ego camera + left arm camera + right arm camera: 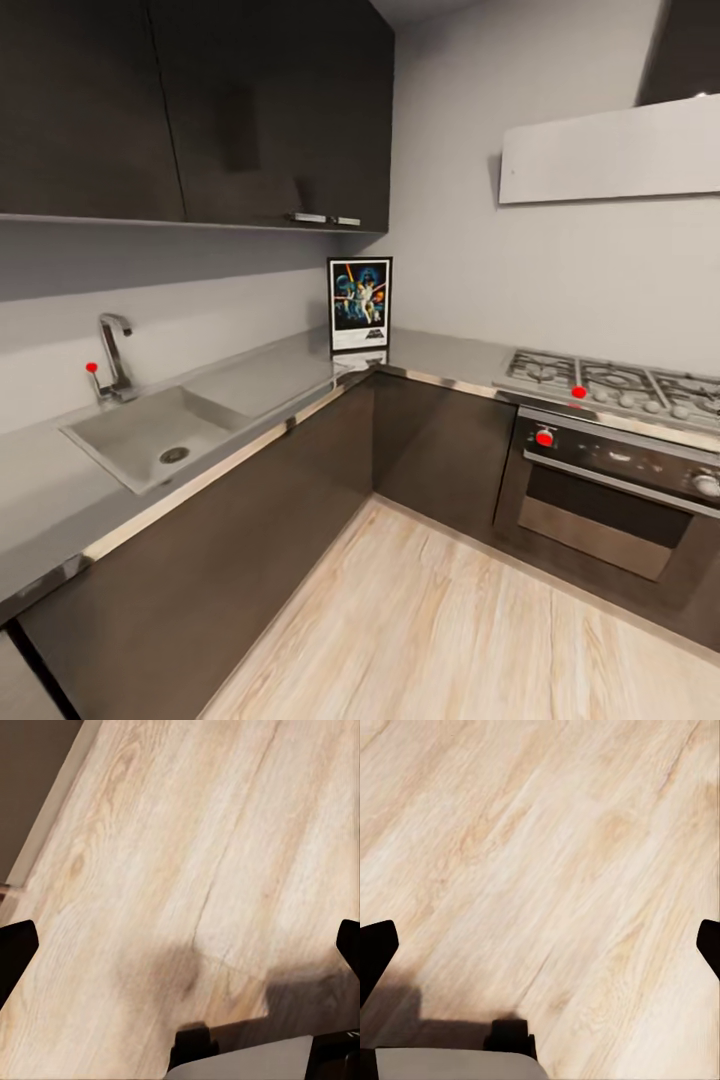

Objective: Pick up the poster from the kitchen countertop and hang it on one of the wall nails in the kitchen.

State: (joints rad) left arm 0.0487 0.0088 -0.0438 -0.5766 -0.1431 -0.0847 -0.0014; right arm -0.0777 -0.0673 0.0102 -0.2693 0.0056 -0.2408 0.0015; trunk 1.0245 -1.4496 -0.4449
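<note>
The flat rectangular poster (360, 304) stands upright on the glossy grey kitchen countertop (260, 375).

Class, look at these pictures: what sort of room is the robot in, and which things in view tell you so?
A home kitchen, most likely: an L-shaped countertop with an inset steel sink, a gas hob above an oven, and dark wall cabinets.

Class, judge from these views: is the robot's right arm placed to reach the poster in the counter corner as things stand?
Probably not. The poster stands upright in the countertop corner, while the right gripper, open, faces wooden floor.
</note>
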